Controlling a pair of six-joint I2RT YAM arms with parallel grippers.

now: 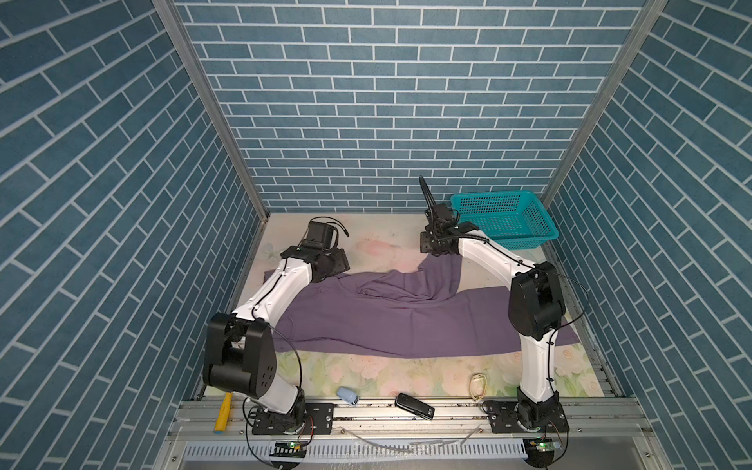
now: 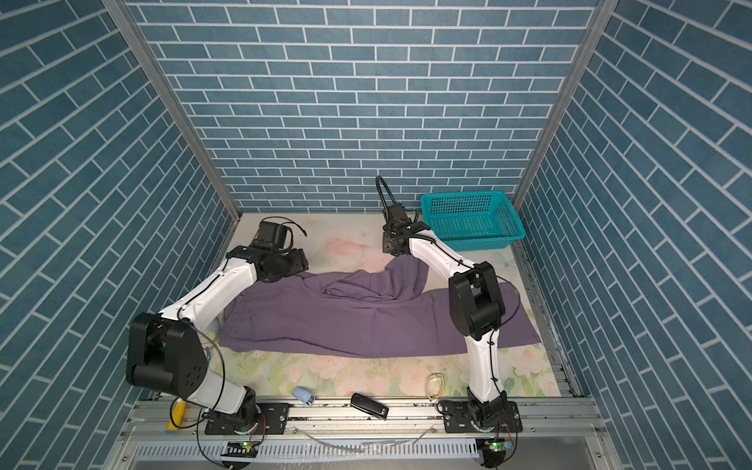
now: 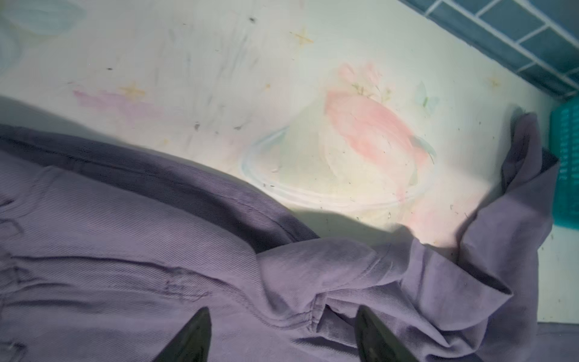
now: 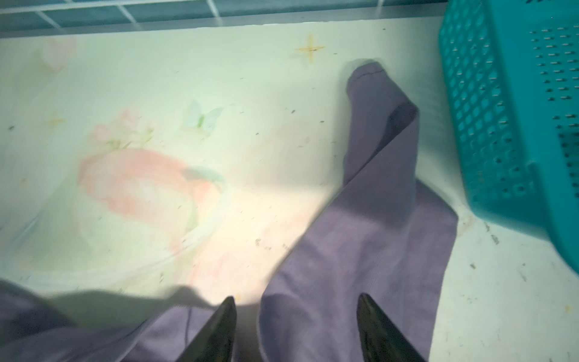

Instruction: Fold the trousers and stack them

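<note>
Spotted the large muted-purple thin-fabric trousers point(image 1: 407, 321) sprawled across the floral-print desk point(image 1: 366, 248), one leg bunched toward the teal plastic mesh basket point(image 1: 504, 219). Caught the left hand point(image 3: 282, 310) spread wide above the cloth, clamping nothing. Caught the right hand point(image 4: 297, 297) parted over that leg, empty too.

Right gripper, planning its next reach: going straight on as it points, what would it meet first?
Most likely the trousers, whose leg lies just ahead of the right gripper; the teal basket sits off to one side.
</note>
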